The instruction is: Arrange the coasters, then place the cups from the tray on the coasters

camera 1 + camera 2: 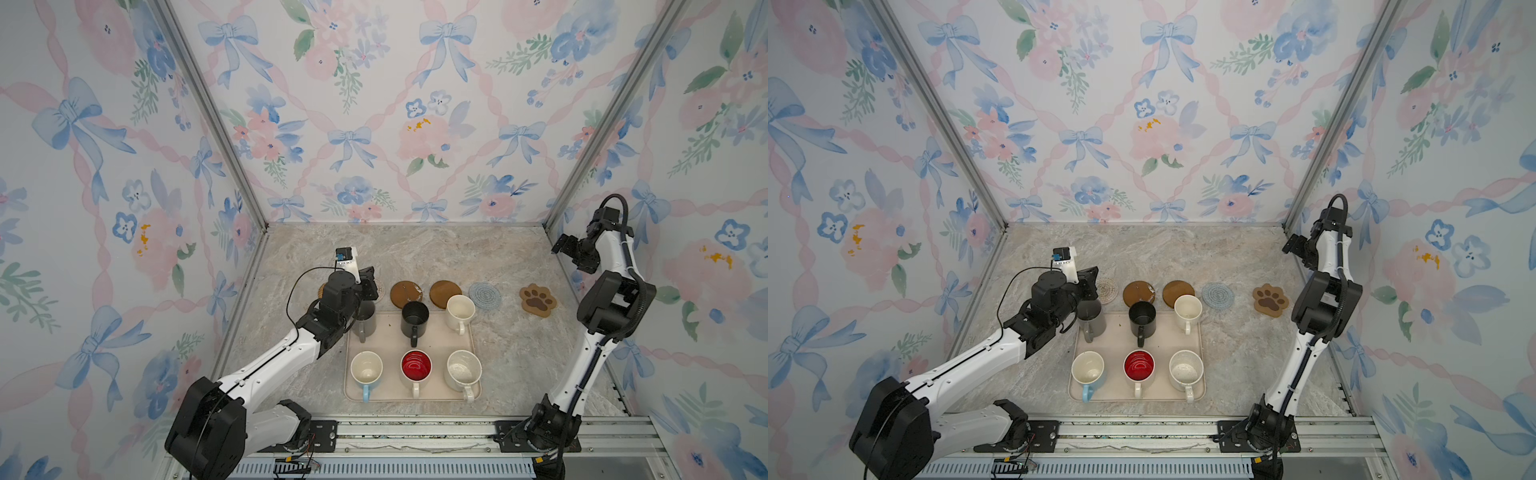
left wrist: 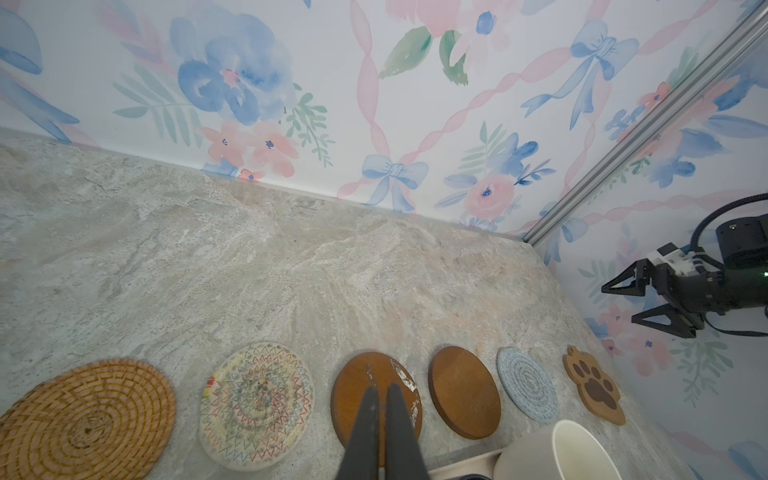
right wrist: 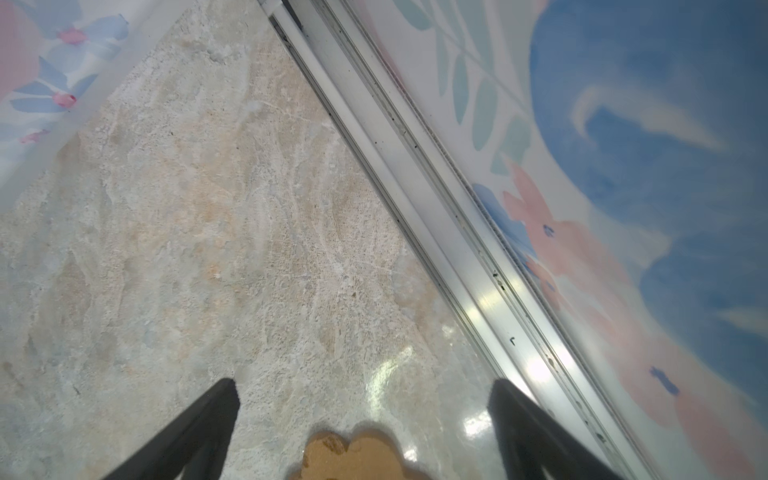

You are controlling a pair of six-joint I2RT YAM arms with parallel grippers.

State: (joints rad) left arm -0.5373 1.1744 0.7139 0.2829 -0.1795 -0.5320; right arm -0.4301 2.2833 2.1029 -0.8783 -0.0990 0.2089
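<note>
The six coasters lie in one row on the marble-patterned tabletop [image 2: 208, 249], just behind the tray: the tan woven rattan round coaster [image 2: 85, 419], the pale woven round coaster with zigzag stitching [image 2: 256, 405], the scuffed dark brown round coaster [image 2: 353, 380], the clean dark brown round coaster [image 2: 464, 392], the light blue-grey round coaster [image 2: 527, 384] and the brown paw-shaped coaster [image 2: 594, 384]. I judge the arranging done and the cup step just opening. The grey mug [image 1: 365, 322], black mug [image 1: 414, 318], cream-white mug [image 1: 460, 311], light blue mug with white inside [image 1: 366, 370], white mug with red inside [image 1: 416, 365] and off-white speckled mug [image 1: 463, 370] all stand on the large beige-cream tray [image 1: 436, 340]. My left gripper [image 2: 381, 388] has its fingers pressed together on nothing, poised by the grey mug; it must spread before taking that mug. My right gripper [image 3: 365, 382] is spread wide and empty, raised near the right wall. In both top views my left wrist hides most of the tan woven rattan round coaster and part of the grey mug's rim. Whether the cream-white mug touches the coaster behind it I cannot tell.
</note>
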